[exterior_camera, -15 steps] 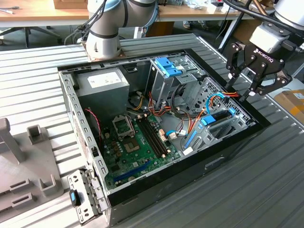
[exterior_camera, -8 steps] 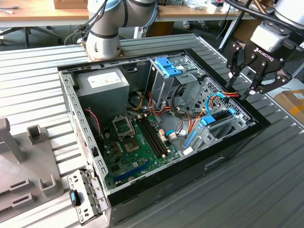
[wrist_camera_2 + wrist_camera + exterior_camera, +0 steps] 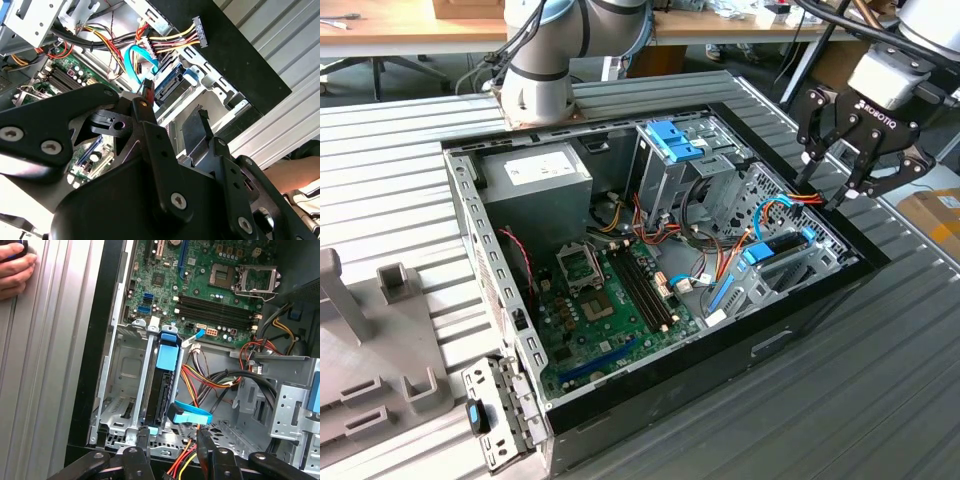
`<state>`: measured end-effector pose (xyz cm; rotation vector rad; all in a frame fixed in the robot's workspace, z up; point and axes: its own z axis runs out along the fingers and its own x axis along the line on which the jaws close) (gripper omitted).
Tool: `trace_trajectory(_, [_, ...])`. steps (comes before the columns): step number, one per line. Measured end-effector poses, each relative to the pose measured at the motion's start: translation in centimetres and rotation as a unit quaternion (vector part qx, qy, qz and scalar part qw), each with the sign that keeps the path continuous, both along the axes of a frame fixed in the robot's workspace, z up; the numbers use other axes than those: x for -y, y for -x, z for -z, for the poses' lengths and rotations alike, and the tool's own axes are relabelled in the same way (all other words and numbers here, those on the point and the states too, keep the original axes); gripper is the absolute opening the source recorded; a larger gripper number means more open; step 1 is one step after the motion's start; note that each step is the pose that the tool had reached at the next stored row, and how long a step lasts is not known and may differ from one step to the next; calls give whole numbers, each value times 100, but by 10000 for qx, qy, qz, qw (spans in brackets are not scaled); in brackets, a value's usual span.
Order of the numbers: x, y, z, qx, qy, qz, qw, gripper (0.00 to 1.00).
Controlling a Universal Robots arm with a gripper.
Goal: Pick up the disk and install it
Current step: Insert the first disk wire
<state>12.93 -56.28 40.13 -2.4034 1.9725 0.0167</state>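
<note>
Pincer [image 3: 172,440], fingers apart and empty, hangs just above the drive bay [image 3: 125,390] at a corner of the open computer case [image 3: 470,230], which lies on its side, apparently to give access from above. Disk [image 3: 162,390] stands on edge between the bay's metal rails, seemingly slid in along them. Blue cable [image 3: 190,415] loops beside it, black plug in view; whether the disk is latched cannot be judged. Beyond lies the motherboard [image 3: 210,290]; farther, a person's hand [image 3: 15,270], cut off at the frame's edge, rests on the ribbed bench [image 3: 50,365].
</note>
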Motion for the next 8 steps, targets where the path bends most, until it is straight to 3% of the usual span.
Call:
trace_trajectory(6, [-14,-37,0,0,0,-44,10000,50])
trace_trajectory(8, [-33,-90,0,0,0,-138,9999,50])
